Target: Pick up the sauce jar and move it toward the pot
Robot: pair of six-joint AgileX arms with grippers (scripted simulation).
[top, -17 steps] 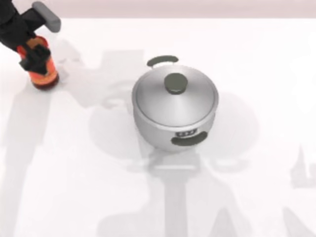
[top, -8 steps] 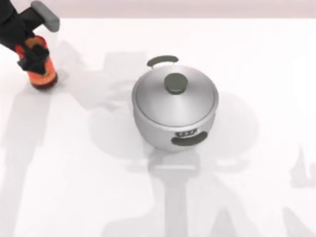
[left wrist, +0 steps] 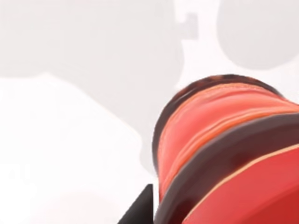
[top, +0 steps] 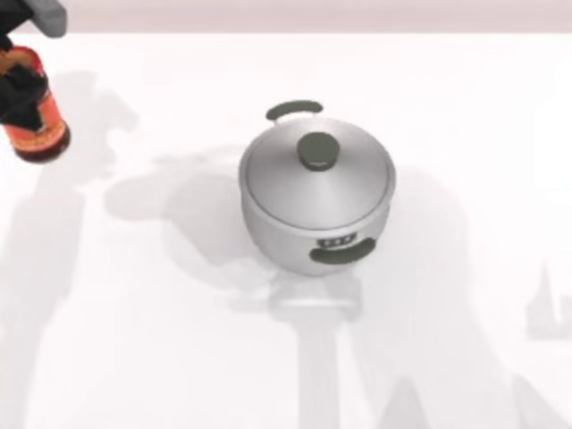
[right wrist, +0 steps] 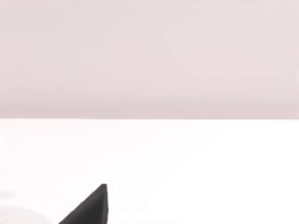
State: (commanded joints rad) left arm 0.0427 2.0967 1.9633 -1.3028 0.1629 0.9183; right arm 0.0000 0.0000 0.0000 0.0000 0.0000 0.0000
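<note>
The left gripper (top: 18, 85) sits at the far 10 o'clock corner of the top view, its dark jaws pinching the sauce jar (top: 34, 112) around the upper part, just below the red-orange lid. The jar hangs tilted in that grip, its lid end leaning toward 11 o'clock and its dark base toward 5 o'clock, with the orange-red label facing up. A soft shadow lies on the white surface (top: 134, 357) just to the 3 o'clock side of the jar, apart from its base, which suggests the jar is lifted clear of the surface.

In the left wrist view the sauce jar (left wrist: 224, 154) fills the near corner: ribbed red-orange lid, a dark band under it, then the red label with a thin pale line. A black sliver of 1 finger (left wrist: 140, 210) shows beside it.

The pot (top: 316, 192) stands upright near the middle of the surface, well apart from the jar, toward 3 o'clock from it. Its domed steel lid is seated, with the dark grey knob (top: 318, 150) at the centre. 1 side handle points to 12 o'clock and the other to 6 o'clock.

The right arm is outside the top view; the right wrist view shows only bare surface, a pale wall and 1 black fingertip (right wrist: 91, 207), so I cannot tell how its jaws stand.
</note>
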